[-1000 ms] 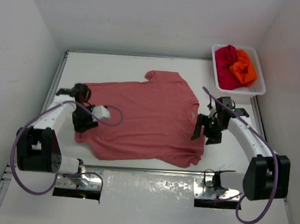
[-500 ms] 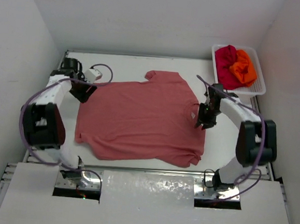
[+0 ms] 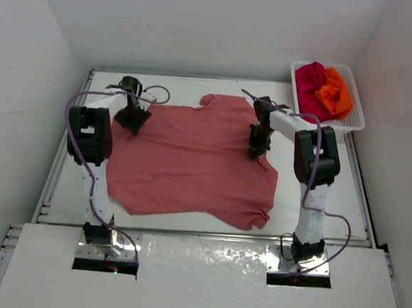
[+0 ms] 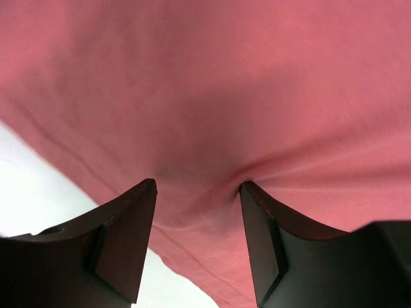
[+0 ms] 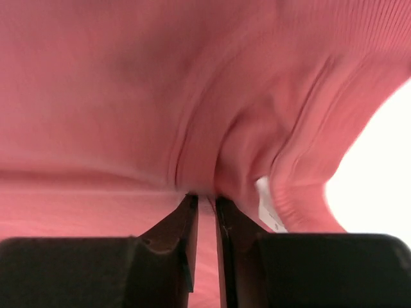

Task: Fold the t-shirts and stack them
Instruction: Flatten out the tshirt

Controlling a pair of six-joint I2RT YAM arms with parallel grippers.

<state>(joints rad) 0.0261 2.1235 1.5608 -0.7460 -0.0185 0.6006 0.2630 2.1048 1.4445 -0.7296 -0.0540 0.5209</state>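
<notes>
1. L arm (image 3: 90, 134) is stretched to the far left of the tabletop (image 3: 175, 86), wrist tipped down. R arm (image 3: 313, 155) is also extended, wrist turned inward over the shirt's far right part.
2. Pink t-shirt (image 3: 191, 160) lies spread out mid tabletop. L jaws stand apart, tips pressed on cloth by its far-left hem corner, cloth dimpled btwn them. R jaws are nearly closed, pinching a ridge of pink cloth near the collar.
3. Red t-shirt (image 3: 308, 82) & orange t-shirt (image 3: 337, 94) sit bunched in the white basket (image 3: 357, 124), far right corner.
4. Vs 1 s ago: both arms have reached further out, R jaws have narrowed, and the shirt's right edge has pulled inward.
</notes>
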